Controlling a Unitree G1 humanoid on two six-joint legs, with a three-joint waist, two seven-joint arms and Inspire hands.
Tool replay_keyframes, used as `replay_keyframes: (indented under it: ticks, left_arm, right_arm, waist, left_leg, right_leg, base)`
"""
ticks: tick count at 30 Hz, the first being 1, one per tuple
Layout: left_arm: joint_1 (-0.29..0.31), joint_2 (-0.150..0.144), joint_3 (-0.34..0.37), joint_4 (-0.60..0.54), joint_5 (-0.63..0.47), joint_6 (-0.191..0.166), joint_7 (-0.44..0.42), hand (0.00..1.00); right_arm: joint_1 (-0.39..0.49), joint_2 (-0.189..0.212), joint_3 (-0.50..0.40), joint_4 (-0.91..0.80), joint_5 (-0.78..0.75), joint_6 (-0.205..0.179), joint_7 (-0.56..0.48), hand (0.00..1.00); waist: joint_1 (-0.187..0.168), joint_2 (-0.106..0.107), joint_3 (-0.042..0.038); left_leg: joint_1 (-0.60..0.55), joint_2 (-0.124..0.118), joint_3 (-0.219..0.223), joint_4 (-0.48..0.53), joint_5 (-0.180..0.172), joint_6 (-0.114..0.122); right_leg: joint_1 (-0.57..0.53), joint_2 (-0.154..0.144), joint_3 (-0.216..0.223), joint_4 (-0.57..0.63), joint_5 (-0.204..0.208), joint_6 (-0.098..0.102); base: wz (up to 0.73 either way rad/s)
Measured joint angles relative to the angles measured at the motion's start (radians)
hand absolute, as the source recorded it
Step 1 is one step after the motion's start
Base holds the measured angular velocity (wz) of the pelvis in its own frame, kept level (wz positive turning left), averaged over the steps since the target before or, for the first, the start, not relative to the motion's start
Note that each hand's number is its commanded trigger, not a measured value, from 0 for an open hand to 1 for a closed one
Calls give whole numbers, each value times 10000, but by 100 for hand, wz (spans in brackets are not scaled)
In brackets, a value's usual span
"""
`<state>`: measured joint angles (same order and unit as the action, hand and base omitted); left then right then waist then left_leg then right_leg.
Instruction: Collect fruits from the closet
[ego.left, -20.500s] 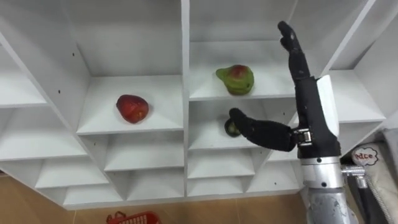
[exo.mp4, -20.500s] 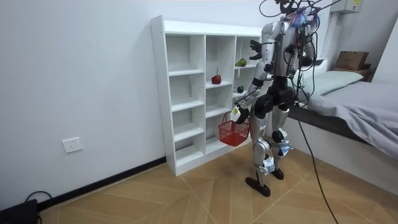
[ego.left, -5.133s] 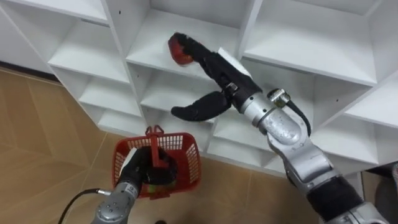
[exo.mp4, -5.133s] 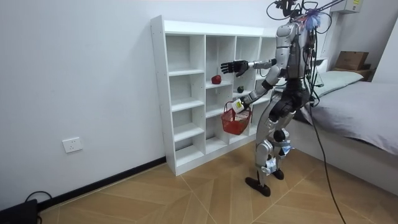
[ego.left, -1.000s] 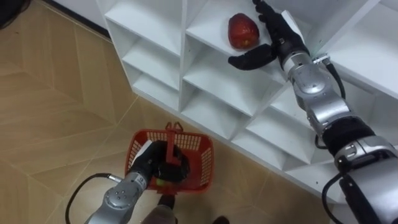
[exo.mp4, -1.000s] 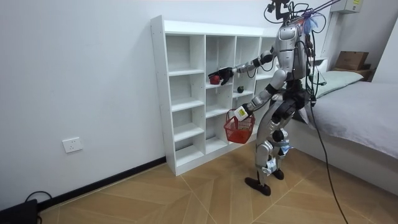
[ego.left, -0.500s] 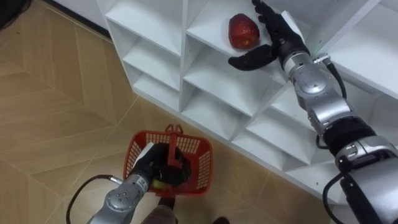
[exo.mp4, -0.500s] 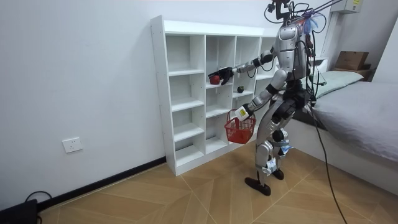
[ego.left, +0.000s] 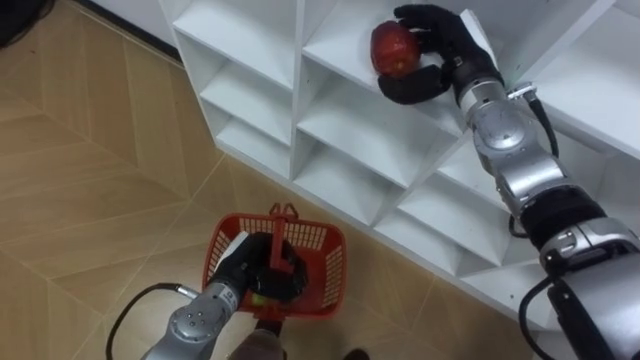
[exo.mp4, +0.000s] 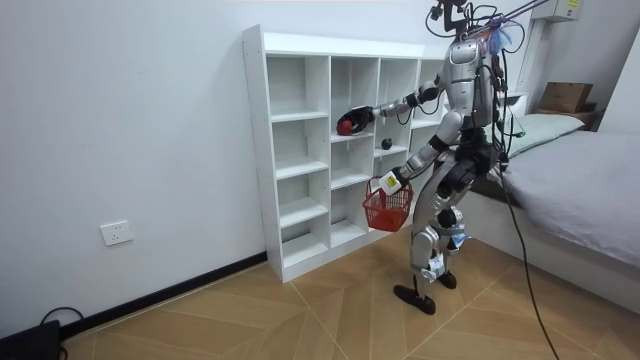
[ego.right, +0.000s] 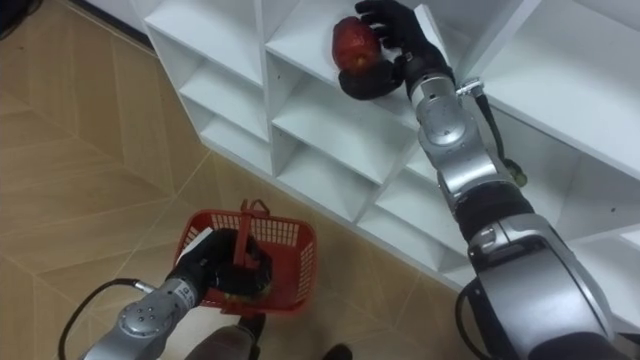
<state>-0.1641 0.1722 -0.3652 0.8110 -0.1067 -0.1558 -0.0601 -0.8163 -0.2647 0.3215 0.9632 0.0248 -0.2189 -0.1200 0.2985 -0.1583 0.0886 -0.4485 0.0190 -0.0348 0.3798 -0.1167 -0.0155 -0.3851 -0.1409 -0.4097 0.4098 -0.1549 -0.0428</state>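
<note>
Right hand curled round the red apple - apple sits on a top shelf of the white closet. Left hand closed on the red basket's handle - held low over the wood floor.

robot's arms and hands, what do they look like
The right hand and left hand are black and humanlike; the left has a small white tag on its back. Both forearms are silver metal in rounded segments. A dark band wraps the right arm, and thin black cables run beside each forearm.
</note>
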Motion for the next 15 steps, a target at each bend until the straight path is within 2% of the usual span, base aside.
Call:
replay_keyframes:
  ticks: [15]
  left_arm:
    - [3,-16,3,0,0,28,-8,100]
  right_arm:
    - [8,25,71,2,98,15,-83,100]
  waist:
    - [25,1,0]
  left_leg:
    - [-28,16,-9,8,-1,-3]
  right_leg:
    - [-4,20,-24,-102,8,-12]
  base:
    - [0]
